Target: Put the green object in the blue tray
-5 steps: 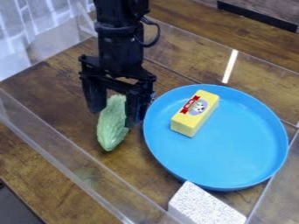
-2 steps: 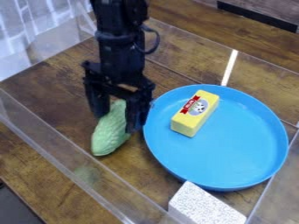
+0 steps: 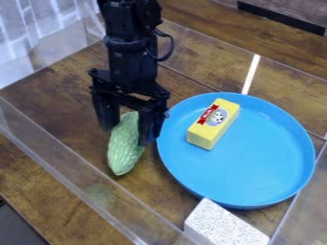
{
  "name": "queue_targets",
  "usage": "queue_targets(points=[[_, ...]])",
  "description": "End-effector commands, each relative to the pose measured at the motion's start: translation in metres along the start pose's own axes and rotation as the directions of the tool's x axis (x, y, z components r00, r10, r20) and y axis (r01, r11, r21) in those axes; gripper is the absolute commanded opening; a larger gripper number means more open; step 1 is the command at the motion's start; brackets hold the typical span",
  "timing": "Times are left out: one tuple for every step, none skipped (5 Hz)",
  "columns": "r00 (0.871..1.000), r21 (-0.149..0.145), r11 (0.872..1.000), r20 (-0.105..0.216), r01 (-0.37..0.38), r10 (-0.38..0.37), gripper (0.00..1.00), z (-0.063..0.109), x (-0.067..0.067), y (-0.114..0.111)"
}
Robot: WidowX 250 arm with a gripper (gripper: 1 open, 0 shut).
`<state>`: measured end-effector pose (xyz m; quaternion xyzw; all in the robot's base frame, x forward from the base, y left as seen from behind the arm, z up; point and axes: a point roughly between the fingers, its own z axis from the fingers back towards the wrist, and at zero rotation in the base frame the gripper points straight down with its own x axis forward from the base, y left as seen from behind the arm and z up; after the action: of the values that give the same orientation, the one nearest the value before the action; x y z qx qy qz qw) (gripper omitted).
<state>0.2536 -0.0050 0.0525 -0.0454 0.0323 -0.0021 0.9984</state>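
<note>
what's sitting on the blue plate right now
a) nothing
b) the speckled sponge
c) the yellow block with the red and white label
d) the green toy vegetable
c: the yellow block lies on the blue plate, while the green toy vegetable is on the wooden table to the plate's left under the open gripper, and the speckled sponge sits off the plate by its near rim.

Evenly and brightly lit from above. A white glare streak on the table (image 3: 253,72), up and right of the fingers (image 3: 149,131). Soft sheen on the tray (image 3: 274,182). Faint shadows. Low resolution, slightly soft throughout.
</note>
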Motion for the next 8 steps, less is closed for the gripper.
queue_targets(points=[[0.998, 0.003, 1.000, 0.059, -0.003, 0.003, 1.00, 0.018, 0.004, 0.017], [0.998, -0.003, 1.000, 0.070, 0.006, -0.005, 1.00, 0.020, 0.006, 0.035], [0.997, -0.012, 1.000, 0.081, 0.001, 0.000, 1.00, 0.001, 0.010, 0.029], [0.997, -0.016, 1.000, 0.073, 0.000, 0.001, 1.00, -0.018, 0.008, 0.021], [0.997, -0.013, 1.000, 0.072, 0.011, -0.011, 0.00, -0.024, 0.011, 0.016], [0.997, -0.005, 0.999, 0.069, 0.037, -0.037, 0.00, -0.020, 0.013, 0.024], [0.996, 0.003, 0.998, 0.065, 0.063, -0.063, 0.00, -0.015, 0.014, 0.031], [0.997, 0.012, 0.999, 0.064, 0.043, -0.043, 0.00, -0.009, 0.014, 0.028]])
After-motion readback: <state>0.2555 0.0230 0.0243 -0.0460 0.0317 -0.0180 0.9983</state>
